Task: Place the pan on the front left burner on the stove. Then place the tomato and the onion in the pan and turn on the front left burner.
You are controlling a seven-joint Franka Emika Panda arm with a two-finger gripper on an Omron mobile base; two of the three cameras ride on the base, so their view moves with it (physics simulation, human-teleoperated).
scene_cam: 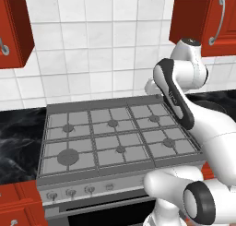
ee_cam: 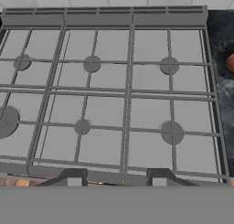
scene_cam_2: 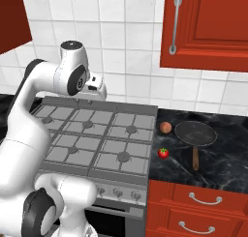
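Our jaws (ee_cam: 114,178), parted and holding nothing, hover above the stove (ee_cam: 114,95); the pan (scene_cam_2: 195,133) waits on the worktop (scene_cam_2: 227,154), ungrasped.

No text, label, brand name, number or sign can be read anywhere in these pictures: the stove (scene_cam: 115,133) carries no lettering on its grates or front panel, and the marks around its small round knobs (scene_cam: 70,192) are too small and blurred to make out; the red cabinet doors (scene_cam_2: 208,28), the white wall tiles (scene_cam: 92,50) and the dark marbled surface (scene_cam_2: 227,158) are all plain
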